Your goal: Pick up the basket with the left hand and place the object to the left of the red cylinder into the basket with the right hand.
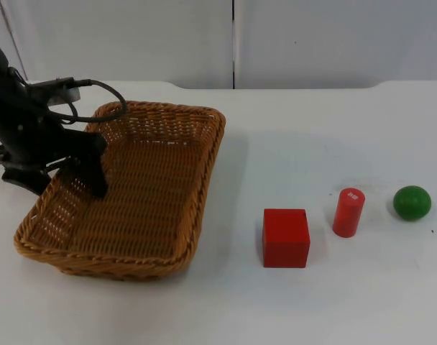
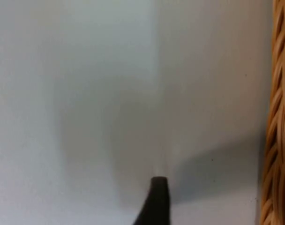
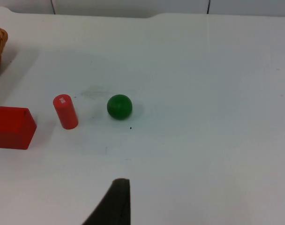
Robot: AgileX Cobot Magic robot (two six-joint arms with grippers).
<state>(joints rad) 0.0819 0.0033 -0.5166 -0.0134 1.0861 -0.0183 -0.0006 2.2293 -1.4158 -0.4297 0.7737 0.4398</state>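
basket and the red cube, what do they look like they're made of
Basket: woven wicker or rattan, judging by the tan interlaced strands and braided rim; possibly a plastic imitation. Red cube: likely painted wood or plastic, with flat, evenly red, matte faces and crisp edges.

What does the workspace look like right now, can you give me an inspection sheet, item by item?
Surface: white table top, bare around the objects.
Job's things: wicker basket on the table; red cube left of the upright red cylinder, apart from it.
Clutter: green ball right of the cylinder.
Grippers: left gripper at the basket's left rim, one finger inside; right gripper waits above the table, away from the objects.
Cables: nothing seen apart from the robot's own.
Surroundings: grey partition wall behind the table.
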